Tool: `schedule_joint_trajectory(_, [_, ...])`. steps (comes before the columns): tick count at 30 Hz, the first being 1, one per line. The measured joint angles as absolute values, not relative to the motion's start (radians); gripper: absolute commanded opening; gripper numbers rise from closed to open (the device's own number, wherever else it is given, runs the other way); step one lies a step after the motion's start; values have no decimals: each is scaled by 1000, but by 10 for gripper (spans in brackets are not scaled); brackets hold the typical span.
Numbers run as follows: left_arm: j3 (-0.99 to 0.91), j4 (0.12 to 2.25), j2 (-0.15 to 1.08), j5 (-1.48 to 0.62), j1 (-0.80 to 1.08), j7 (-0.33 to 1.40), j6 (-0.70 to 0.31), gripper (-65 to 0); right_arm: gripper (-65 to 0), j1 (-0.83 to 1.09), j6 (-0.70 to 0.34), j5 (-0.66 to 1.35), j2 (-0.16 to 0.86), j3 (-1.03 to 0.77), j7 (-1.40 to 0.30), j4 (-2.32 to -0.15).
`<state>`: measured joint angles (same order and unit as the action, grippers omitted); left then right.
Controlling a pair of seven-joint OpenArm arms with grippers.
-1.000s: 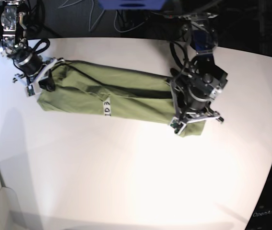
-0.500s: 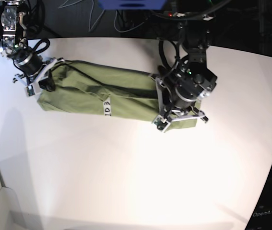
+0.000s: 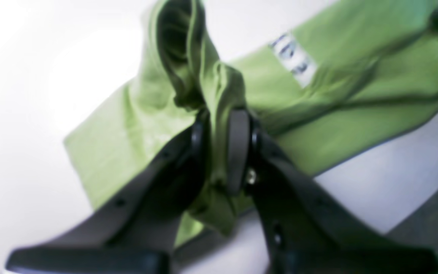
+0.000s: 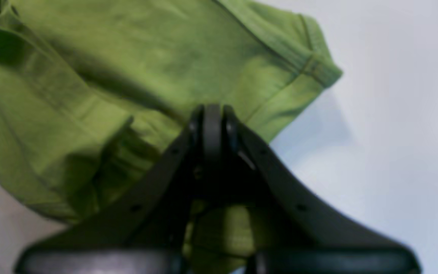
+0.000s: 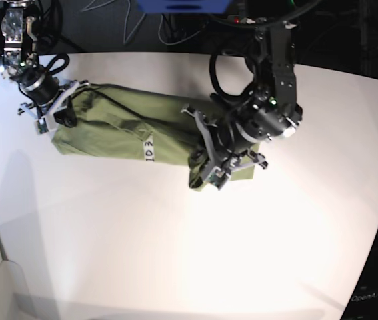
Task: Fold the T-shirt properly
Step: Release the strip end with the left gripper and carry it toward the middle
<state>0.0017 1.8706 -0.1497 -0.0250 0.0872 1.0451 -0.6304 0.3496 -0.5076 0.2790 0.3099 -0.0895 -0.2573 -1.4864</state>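
T-shirt end in left jaws

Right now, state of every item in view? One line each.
T-shirt: folded into a long strip on the table, one end lifted and doubling back.
Left end effector: shut on the T-shirt's lifted end.
Right end effector: shut on the T-shirt's other end.
White tag: facing up.
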Motion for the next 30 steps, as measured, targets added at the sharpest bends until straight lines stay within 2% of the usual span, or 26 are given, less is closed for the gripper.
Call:
schedule_joint_trajectory(7, [138,1871,-148,-40,125,1052,-533,-627,-650,350,-508,279,310,-89,-257,-1486])
schedule_joint_trajectory(11, [139,1871,-150,-45,119,1043,-489,-627,-650,349,-508,279,310,-89,-257,-1486])
schedule_joint_trajectory(17, [138,1870,-147,-42,120,1044,-486,-626,-650,349,-508,279,310,-89,-257,-1486])
schedule_joint_trajectory(25, [136,1767,-117,-43,114,1037,-486,-619,-650,348,-508,279,310,-88,-258,-1486])
schedule_joint_trajectory(27, [136,1768,-119,-43,114,1036,-486,-564,-650,348,-508,279,310,-88,-258,-1486])
schedule_joint_trajectory(30, [120,1795,-125,-51,117,1037,-491,-347,-650,347,-508,279,310,-88,-258,-1486])
